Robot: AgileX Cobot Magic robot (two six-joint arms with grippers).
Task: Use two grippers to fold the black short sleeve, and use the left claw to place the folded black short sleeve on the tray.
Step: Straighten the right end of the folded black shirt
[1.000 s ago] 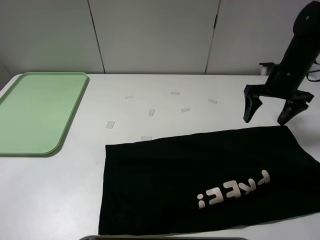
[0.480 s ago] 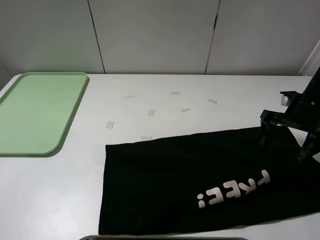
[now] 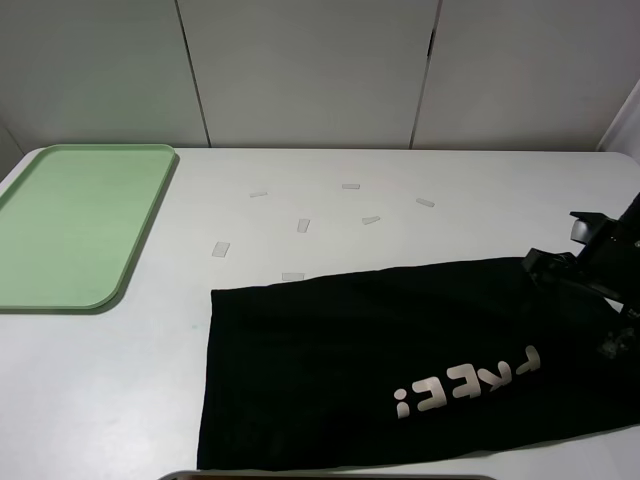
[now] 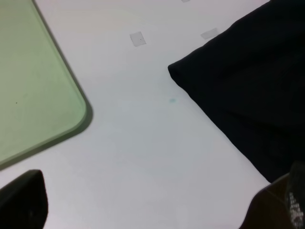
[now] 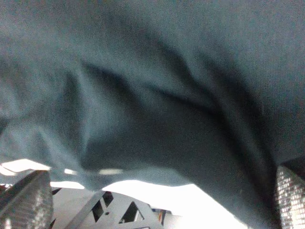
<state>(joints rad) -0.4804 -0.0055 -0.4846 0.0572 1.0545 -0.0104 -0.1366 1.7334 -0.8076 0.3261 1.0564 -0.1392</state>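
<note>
1. The black short-sleeve shirt (image 3: 330,360) with pale lettering lies spread flat on the white tabletop (image 3: 120,380), front right, well apart from the light green plastic tray (image 3: 70,230) at far left.
2. The right end effector (image 3: 578,300) is at the shirt's right end, jaws spread wide with nothing clamped. In the right wrist view, wrinkled dark cloth (image 5: 152,95) spans between the fingers; contact unclear.
3. The left end effector (image 4: 152,210) has its jaws wide apart and empty, above bare tabletop between the tray corner (image 4: 33,86) and the shirt's corner (image 4: 248,86).
4. Small pale tape strips (image 3: 303,225) lie scattered on the tabletop beyond the shirt.
</note>
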